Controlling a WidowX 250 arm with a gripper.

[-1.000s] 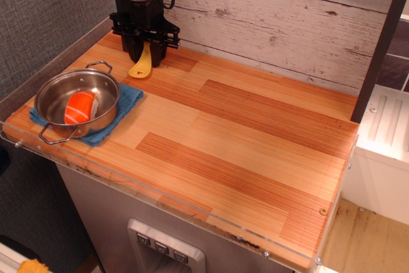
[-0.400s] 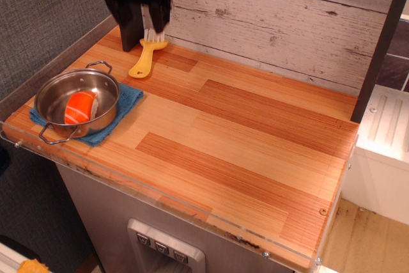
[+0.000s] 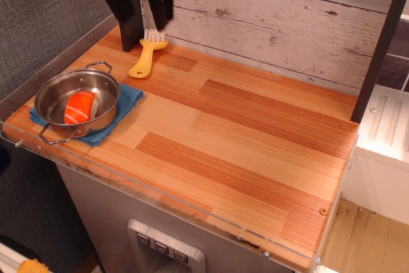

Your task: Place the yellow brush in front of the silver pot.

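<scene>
Hanging above the back-left corner of the wooden counter (image 3: pixel 243 132), the gripper (image 3: pixel 146 20) has its two dark fingers spread apart and grasps nothing; the white bristles of the yellow brush (image 3: pixel 144 58) show between and just below them. That brush lies flat on the wood near the plank wall (image 3: pixel 281 17), handle pointing toward 7 o'clock. From it, the silver pot (image 3: pixel 77 100) sits at about 7 o'clock, near but apart, resting on a blue cloth (image 3: pixel 124 103) and holding an orange-and-white toy piece (image 3: pixel 80 108).
</scene>
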